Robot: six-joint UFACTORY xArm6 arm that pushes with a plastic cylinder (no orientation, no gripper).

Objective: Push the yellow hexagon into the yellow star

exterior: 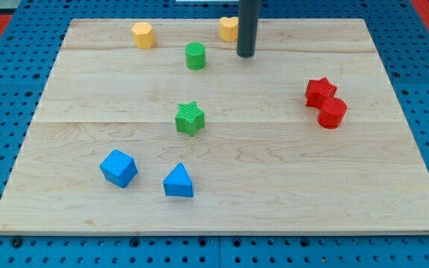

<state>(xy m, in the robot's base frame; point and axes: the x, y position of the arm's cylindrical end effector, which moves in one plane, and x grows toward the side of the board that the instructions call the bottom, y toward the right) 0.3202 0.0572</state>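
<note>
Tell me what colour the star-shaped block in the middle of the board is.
Green: the green star shows clearly in the camera view.

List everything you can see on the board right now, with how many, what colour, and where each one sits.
yellow hexagon: one, yellow, top left
yellow block: one, yellow, top centre, partly hidden by the rod, shape unclear
green cylinder: one, green, below and between the yellows
green star: one, green, centre
blue cube: one, blue, bottom left
blue triangle: one, blue, right of the cube
red star: one, red, right
red cylinder: one, red, touching the red star
board: one, pale wood
my tip: one, dark, beside the yellow block's right
</note>
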